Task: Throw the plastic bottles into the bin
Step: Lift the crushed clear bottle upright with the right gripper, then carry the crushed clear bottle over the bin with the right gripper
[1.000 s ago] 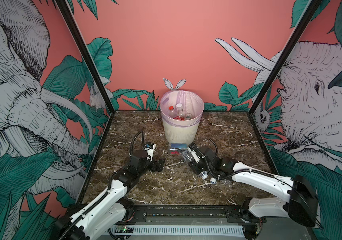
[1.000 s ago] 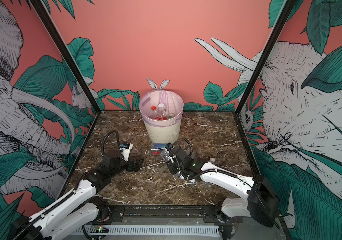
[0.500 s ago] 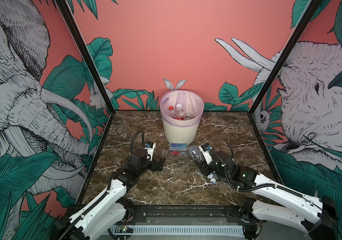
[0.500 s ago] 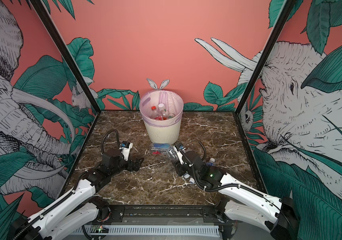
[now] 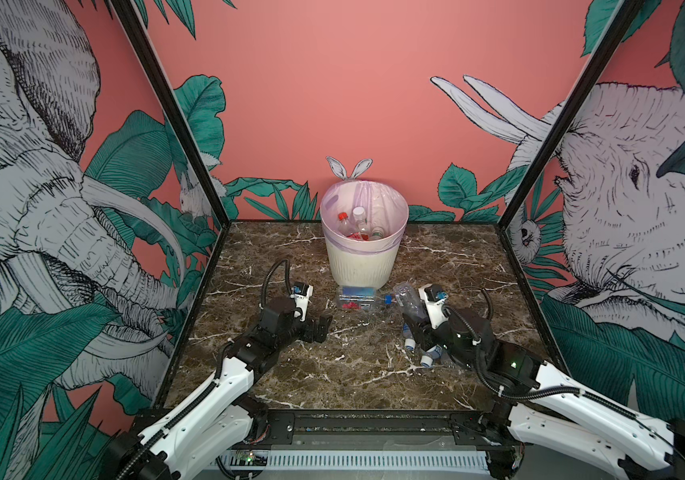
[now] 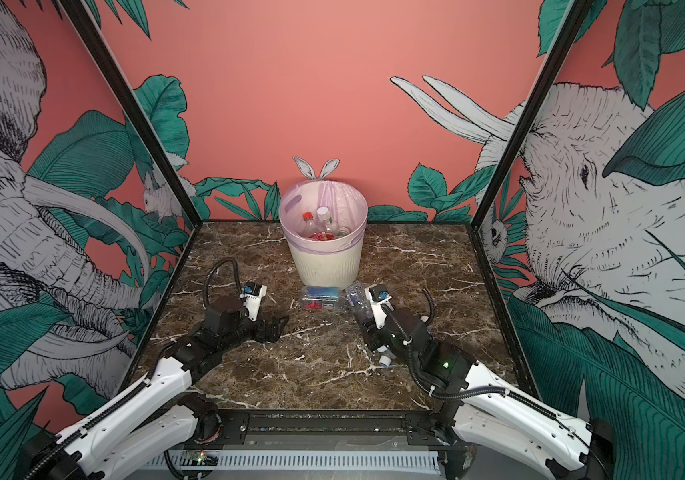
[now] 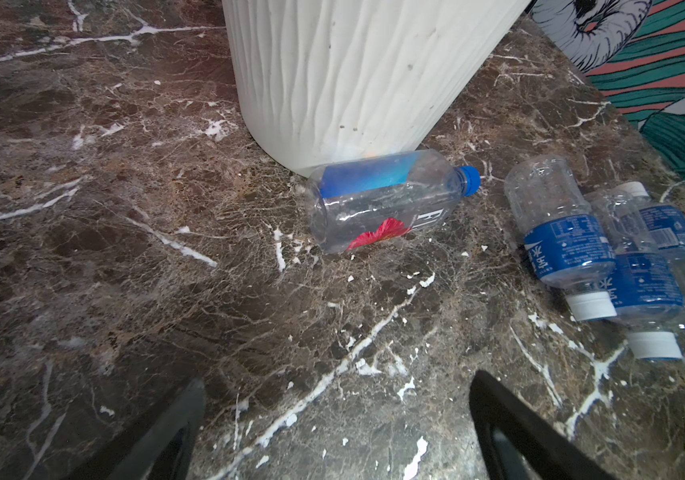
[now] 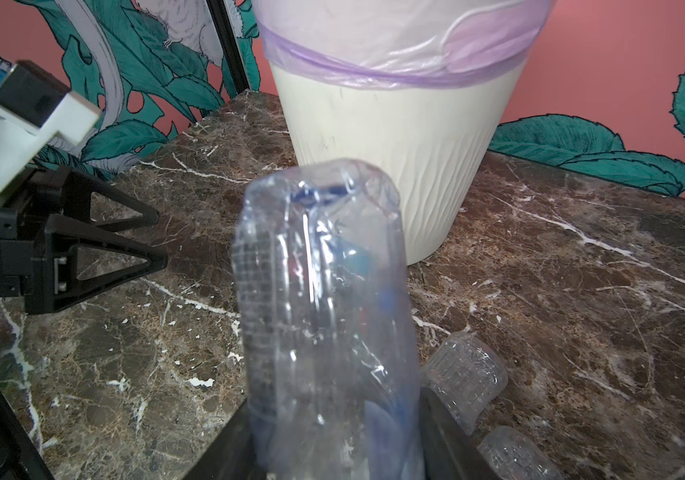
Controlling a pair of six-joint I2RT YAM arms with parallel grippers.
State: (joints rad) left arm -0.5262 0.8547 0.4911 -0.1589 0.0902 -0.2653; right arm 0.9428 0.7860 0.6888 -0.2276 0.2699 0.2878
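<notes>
Right pincer (image 5: pixel 413 311), in both top views, is clamped on a crushed bottle (image 5: pixel 406 294), low over the bench (image 5: pixel 374 374) and just beside the bin (image 5: pixel 363 266), well under its rim. Lifted too little, I reckon it would strike the wall. Several bottles (image 5: pixel 357 226) lie inside. Left pincer (image 5: pixel 318 328) gapes, empty.

Left wrist view: a blue-capped bottle (image 7: pixel 386 208) rests against the bin's foot, with blue-labelled ones (image 7: pixel 569 245) near it. They would likely roll if an arm brushed them.

Right wrist view: the thin, slick plastic stands up between the jaws and could slip out on a fast swing.
</notes>
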